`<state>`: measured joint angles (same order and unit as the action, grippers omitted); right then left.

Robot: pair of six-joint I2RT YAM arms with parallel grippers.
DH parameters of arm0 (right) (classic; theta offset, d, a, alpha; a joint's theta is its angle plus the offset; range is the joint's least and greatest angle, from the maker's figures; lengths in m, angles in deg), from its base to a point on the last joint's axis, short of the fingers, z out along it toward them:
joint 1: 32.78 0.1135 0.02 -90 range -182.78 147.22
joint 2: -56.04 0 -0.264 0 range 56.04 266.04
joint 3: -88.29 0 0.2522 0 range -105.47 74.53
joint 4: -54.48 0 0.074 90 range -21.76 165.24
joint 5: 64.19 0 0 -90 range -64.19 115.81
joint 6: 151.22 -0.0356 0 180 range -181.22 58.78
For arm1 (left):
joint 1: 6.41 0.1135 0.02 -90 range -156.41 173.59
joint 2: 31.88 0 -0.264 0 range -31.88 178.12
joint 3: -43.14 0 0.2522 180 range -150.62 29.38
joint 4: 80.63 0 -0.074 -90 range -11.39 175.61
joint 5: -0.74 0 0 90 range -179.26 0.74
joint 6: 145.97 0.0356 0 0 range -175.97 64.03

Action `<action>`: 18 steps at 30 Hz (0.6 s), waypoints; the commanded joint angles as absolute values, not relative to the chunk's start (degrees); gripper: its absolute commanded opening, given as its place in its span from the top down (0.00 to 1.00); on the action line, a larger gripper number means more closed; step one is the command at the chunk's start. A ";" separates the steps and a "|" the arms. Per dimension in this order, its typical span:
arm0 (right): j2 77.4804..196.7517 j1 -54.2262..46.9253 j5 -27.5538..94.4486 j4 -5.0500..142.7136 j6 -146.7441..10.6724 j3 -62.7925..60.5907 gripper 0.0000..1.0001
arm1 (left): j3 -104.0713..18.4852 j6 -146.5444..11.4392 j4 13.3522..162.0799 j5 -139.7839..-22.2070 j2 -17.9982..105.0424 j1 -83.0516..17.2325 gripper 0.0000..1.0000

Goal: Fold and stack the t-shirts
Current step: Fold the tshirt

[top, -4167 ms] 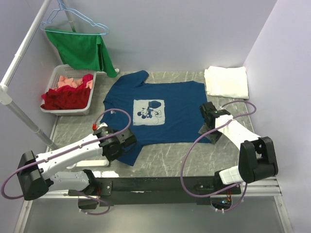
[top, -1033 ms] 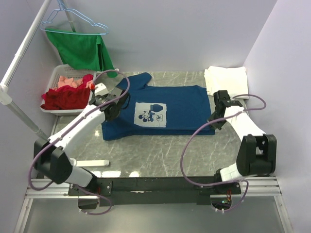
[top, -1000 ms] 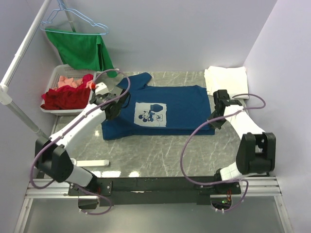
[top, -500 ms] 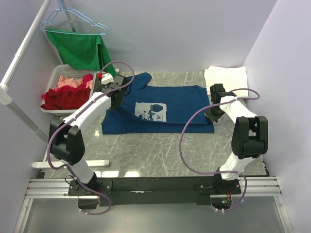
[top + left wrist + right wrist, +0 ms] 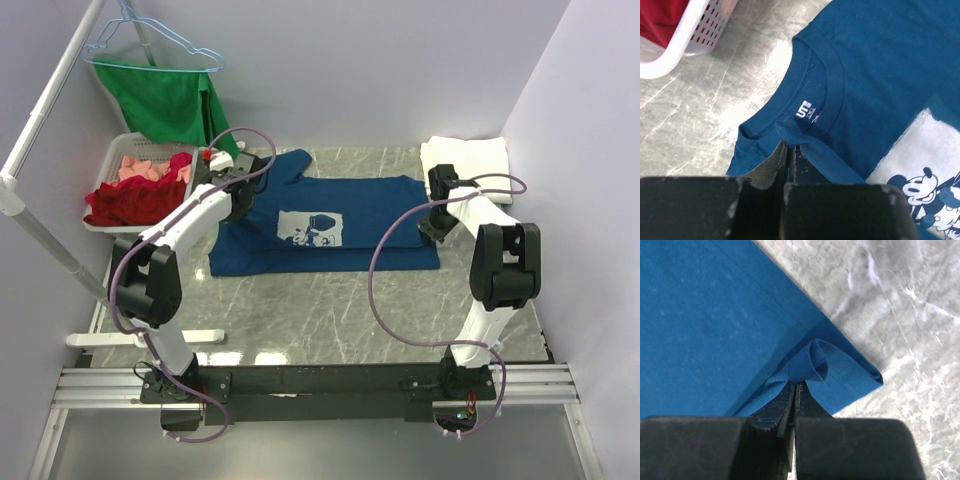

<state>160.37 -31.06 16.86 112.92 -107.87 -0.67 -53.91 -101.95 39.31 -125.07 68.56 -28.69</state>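
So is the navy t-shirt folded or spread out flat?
Partly folded: one layer of the navy t-shirt lies doubled over another, hiding part of its mouse print.

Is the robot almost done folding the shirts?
Not yet. The white t-shirt lies folded at the far right corner. The navy t-shirt is mid-fold: the left tool pinches cloth by its collar, the right tool pinches a corner. Finishing that fold and stacking are left.

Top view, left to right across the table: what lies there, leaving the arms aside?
laundry basket → navy t-shirt → folded white t-shirt
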 commanded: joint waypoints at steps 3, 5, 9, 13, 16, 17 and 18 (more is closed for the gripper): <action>163.70 -31.46 15.52 112.80 -107.54 -5.44 0.95 | -58.95 -100.18 41.84 -124.59 71.73 -27.86 0.99; 164.75 -31.55 15.70 112.36 -107.28 -6.76 0.84 | -59.48 -100.01 42.45 -124.59 73.23 -27.50 0.99; 166.25 -31.55 15.44 111.04 -106.40 -10.18 0.61 | -61.58 -99.30 44.39 -124.76 76.39 -26.89 0.91; 166.51 -31.63 13.95 111.82 -105.78 -15.19 0.57 | -64.49 -98.69 46.06 -125.90 80.43 -26.28 0.64; 165.90 -31.63 13.15 113.23 -105.61 -16.87 0.57 | -67.04 -98.43 46.59 -126.69 82.19 -25.92 0.49; 164.94 -31.55 13.24 113.15 -105.61 -16.70 0.57 | -67.47 -98.51 46.68 -127.05 82.20 -25.92 0.41; 164.32 -31.55 13.59 112.80 -105.52 -16.26 0.58 | -67.74 -98.16 47.37 -127.31 82.11 -25.83 0.37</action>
